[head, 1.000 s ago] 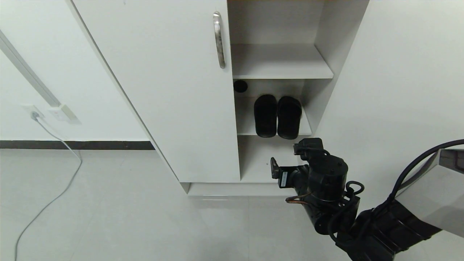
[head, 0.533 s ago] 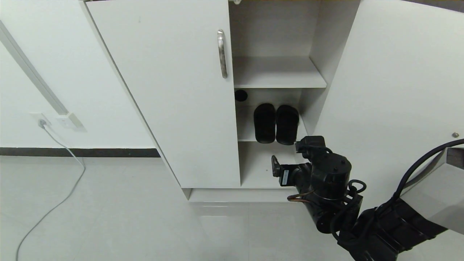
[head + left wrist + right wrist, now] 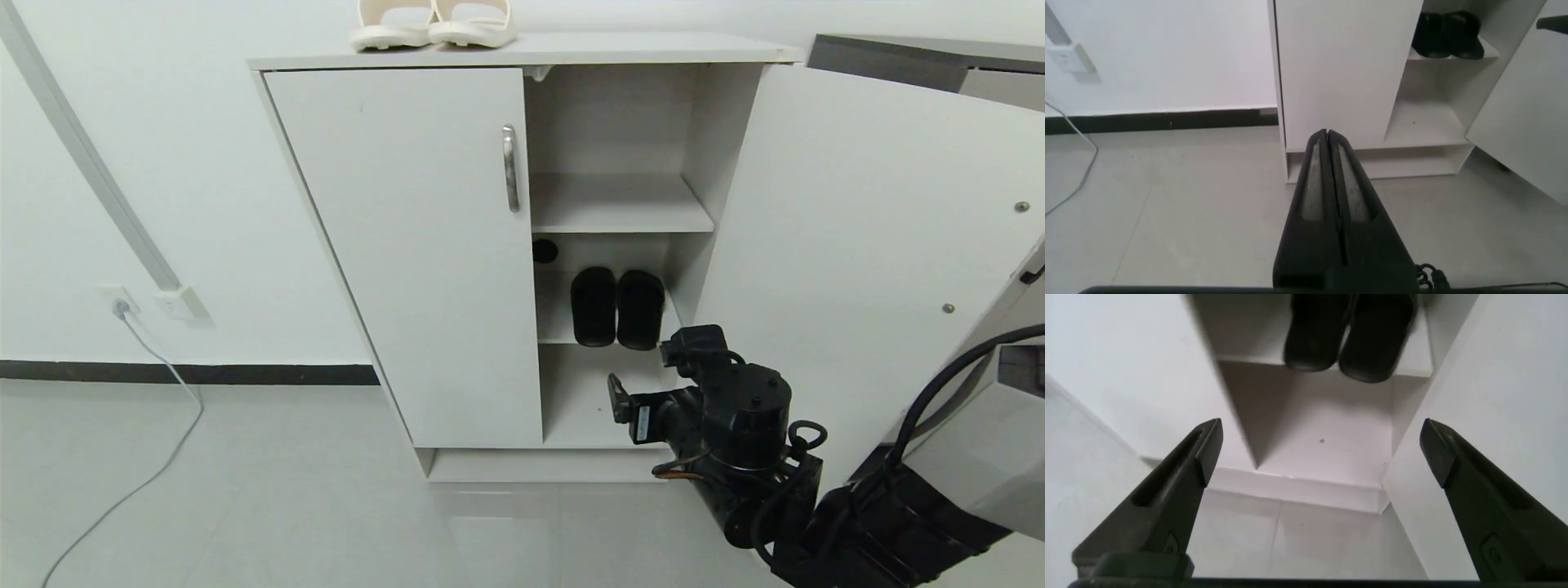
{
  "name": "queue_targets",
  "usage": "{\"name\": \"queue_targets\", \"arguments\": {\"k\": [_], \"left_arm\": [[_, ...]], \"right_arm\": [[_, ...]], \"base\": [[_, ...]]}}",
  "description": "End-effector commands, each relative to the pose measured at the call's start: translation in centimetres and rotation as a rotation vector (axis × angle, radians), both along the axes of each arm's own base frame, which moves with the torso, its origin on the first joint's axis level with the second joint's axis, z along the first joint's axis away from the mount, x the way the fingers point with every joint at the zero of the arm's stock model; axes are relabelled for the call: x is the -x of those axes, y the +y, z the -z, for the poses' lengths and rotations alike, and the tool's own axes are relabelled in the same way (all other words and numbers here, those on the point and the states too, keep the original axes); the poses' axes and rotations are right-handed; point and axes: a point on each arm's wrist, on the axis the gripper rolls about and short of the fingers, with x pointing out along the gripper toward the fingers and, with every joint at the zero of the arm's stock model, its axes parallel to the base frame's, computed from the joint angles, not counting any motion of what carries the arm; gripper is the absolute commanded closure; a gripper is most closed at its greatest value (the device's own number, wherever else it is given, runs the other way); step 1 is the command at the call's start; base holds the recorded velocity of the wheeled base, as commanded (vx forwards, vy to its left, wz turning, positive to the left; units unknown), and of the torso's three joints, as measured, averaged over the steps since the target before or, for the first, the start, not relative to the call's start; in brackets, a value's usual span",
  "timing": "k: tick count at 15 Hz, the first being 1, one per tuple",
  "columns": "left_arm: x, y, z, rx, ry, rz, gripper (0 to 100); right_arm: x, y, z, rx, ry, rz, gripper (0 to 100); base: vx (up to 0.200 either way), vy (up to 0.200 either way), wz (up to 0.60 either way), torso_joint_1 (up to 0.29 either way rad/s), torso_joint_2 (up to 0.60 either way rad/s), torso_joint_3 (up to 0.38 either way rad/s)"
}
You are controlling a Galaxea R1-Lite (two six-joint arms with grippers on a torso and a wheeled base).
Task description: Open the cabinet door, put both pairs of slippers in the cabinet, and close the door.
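Black slippers (image 3: 616,308) sit on cabinet's (image 3: 653,49) middle shelf; white slippers (image 3: 433,24) lie atop cabinet; right gripper (image 3: 649,367) gapes by its bottom shelf, left gripper (image 3: 1327,143) pressed together; a clumsy reach could knock white slippers off.

The white cabinet (image 3: 620,51) stands upright with its right door (image 3: 857,245) swung wide open and its left door (image 3: 424,245) shut. A black pair of slippers (image 3: 616,307) sits side by side, touching, on the middle shelf (image 3: 552,320) inside. A cream pair (image 3: 433,23) rests on the cabinet's top, above the shut door.
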Motion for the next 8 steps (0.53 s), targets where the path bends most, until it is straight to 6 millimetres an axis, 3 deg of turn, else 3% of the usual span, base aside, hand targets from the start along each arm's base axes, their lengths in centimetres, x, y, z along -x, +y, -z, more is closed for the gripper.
{"name": "queue_targets", "arguments": {"k": [1,5,8], "left_arm": [[-0.01,0.0,0.01,0.0,0.002,0.0,100],[-0.01,0.0,0.01,0.0,0.002,0.0,100],[-0.02,0.0,0.0,0.0,0.003,0.0,100]], "right_arm": [[0.42,0.2,0.39,0.01,0.011,-0.016,0],[0.58,0.13,0.54,0.015,0.017,-0.019,0],[0.69,0.09,0.75,0.023,0.023,-0.022,0]], "base": [[0.0,0.0,0.0,-0.002,0.0,0.198],[0.0,0.0,0.0,-0.001,0.0,0.063],[0.0,0.2,0.0,0.001,0.0,0.015]]}}
